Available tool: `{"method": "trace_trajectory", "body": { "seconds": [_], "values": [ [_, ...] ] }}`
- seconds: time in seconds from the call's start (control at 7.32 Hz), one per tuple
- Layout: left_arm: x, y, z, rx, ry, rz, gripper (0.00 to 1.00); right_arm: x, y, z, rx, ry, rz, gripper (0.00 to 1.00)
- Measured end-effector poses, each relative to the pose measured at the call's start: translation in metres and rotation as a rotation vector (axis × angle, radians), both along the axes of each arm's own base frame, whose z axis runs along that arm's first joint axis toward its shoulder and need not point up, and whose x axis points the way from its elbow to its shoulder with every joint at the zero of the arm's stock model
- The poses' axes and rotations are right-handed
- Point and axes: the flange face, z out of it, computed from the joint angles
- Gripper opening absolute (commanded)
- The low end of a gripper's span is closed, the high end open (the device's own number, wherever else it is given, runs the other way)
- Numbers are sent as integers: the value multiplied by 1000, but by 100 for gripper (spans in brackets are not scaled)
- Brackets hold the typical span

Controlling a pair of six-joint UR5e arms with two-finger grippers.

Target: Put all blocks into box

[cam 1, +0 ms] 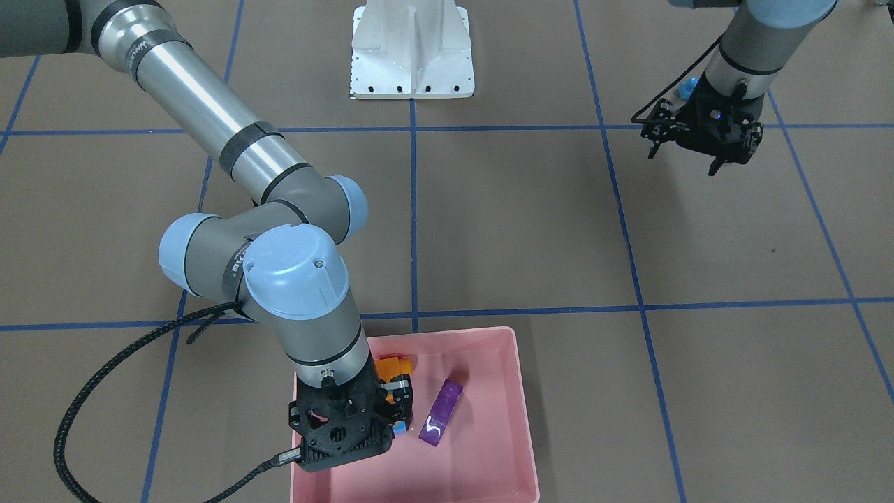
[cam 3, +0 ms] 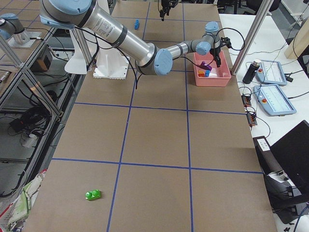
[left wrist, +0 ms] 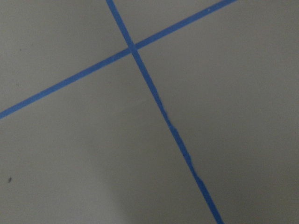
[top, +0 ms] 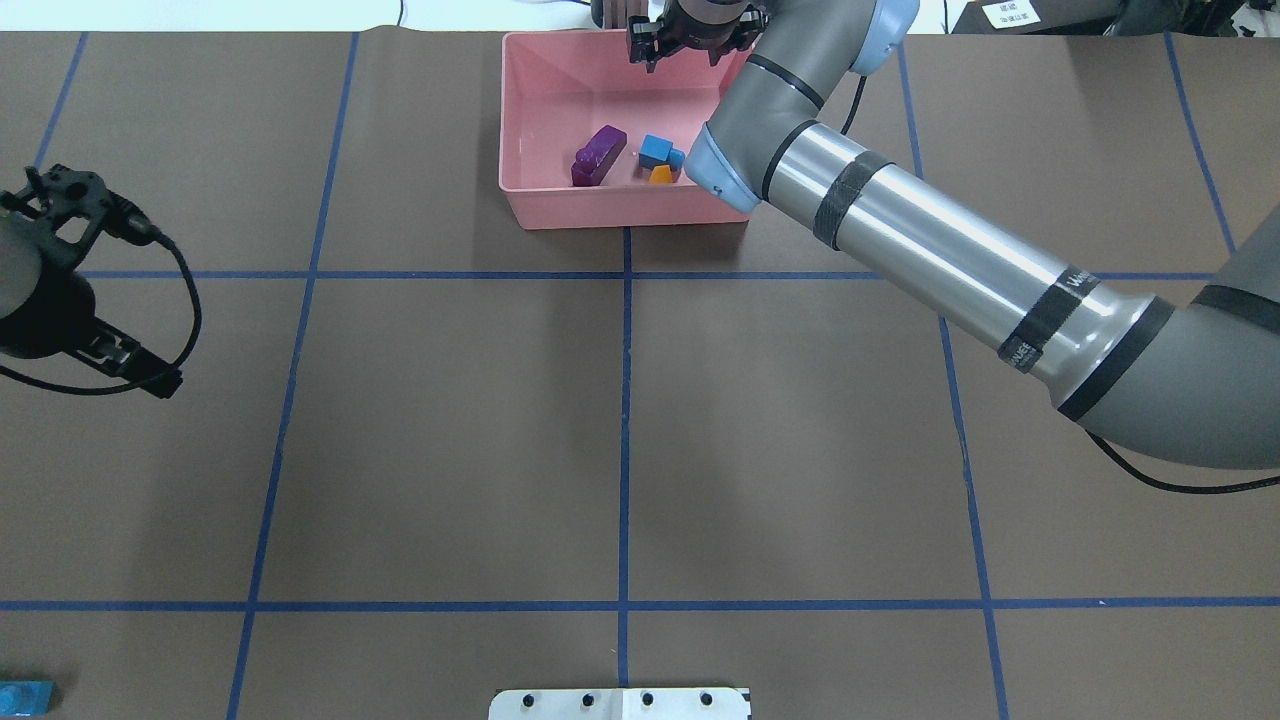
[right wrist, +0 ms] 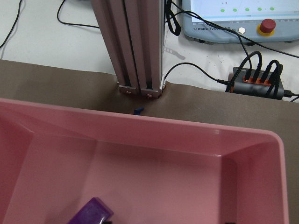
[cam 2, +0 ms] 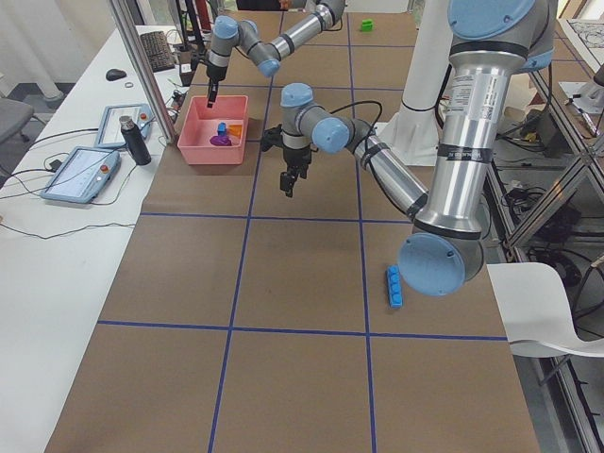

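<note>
Surface: I log the counter (top: pixel 450 450) as covered in a brown sheet, ruled into large squares by blue tape lines (top: pixel 625 400). A white metal base (cam 1: pixel 412 52) stands at the robot's edge, midway along.

Task items: the pink box (top: pixel 600 212) sits at the edge far from the robot, near the centre tape line. Inside it lie the purple block (top: pixel 598 155), the small blue block (top: pixel 655 150) and, just beside that, the orange block (top: pixel 661 175). The long blue block (cam 2: pixel 394 285) lies on the bare sheet toward the robot's left, well apart from the box. The green block (cam 3: pixel 92 195) lies at the robot's right end of the counter, also well apart.

Claws: the right claw (top: pixel 680 58) hangs over the far side of the box, fingers spread, gripping nothing. The left claw (cam 1: pixel 684 159) hovers above bare sheet on the robot's left, fingers spread and empty. Its wrist camera shows only the sheet and a tape crossing.

Room: an aluminium post (right wrist: pixel 138 46) stands just beyond the box, where the sheet meets a white side counter (cam 2: pixel 57 245). That side counter carries two pendants (cam 3: pixel 275 99), a dark bottle (cam 2: pixel 132 140) and a cable hub (right wrist: pixel 254 84).
</note>
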Motion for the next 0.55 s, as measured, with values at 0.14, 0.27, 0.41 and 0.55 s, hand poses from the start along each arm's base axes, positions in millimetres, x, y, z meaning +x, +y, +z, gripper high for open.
{"method": "trace_trajectory", "body": {
  "seconds": [0.14,0.27,0.41,0.55],
  "values": [
    [-13,19,16,24,-23,69,99,10,-2,-6,-25,-14,-5,99],
    [-26,36,36,51,-51,154,99,27,-1,-18,-75,-22,-25,99],
    [-37,51,57,76,-78,245,100,52,3,-31,-154,-17,-50,100],
    [-47,64,78,93,-102,332,100,78,11,-34,-241,-1,-73,100]
  ]
}}
